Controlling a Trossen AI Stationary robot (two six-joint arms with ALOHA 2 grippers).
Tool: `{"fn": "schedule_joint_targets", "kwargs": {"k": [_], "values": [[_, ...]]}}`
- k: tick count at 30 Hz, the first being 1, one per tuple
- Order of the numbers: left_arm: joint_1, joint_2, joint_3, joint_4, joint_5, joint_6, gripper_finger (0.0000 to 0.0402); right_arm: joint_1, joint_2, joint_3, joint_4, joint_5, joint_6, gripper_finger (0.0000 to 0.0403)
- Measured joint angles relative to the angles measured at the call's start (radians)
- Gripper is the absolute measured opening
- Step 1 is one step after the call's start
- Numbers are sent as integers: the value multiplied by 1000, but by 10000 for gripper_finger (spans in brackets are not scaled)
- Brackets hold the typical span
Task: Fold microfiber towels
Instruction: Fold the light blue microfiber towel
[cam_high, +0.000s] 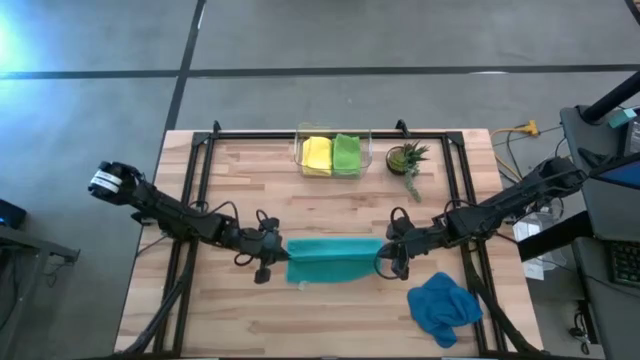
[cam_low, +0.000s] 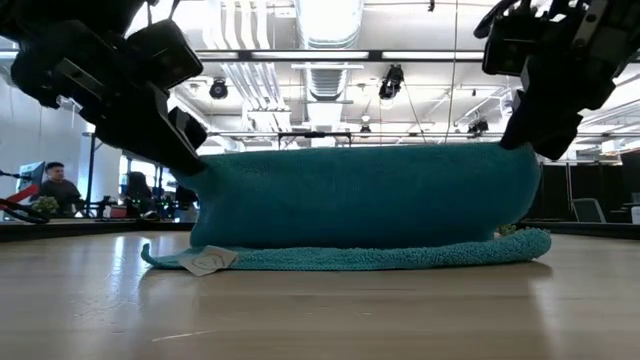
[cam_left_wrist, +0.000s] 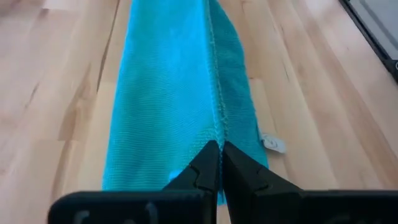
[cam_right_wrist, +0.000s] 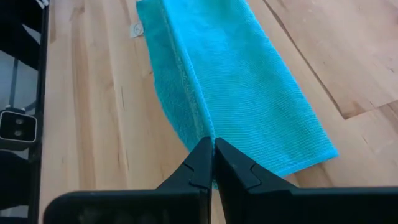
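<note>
Pinching teal towel (cam_high: 335, 260) edge: left gripper (cam_high: 268, 255) & right gripper (cam_high: 396, 258) both clamped (mid-fold). Risk: uneven travel skews fold, hem slips.

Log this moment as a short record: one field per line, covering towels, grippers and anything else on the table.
teal towel: mid-table, its upper edge lifted off the wood between the two grippers, its lower part lying on the table
left gripper: shut on the teal towel's left end
right gripper: shut on the teal towel's right end
blue towel: crumpled, near the table's front right
yellow towel: folded, in the clear bin
lime green towel: folded, beside the yellow one in that bin
potted plant: right of the bin
</note>
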Motion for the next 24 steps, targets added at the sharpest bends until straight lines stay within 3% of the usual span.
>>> {"fn": "schedule_joint_targets", "kwargs": {"k": [13, 24], "values": [[-20, 169, 12, 104, 75, -62, 0, 18, 6, -12, 8, -12, 20, 9], [-21, 165, 16, 104, 133, -85, 0, 58, 6, -27, 14, -15, 53, 9]]}}
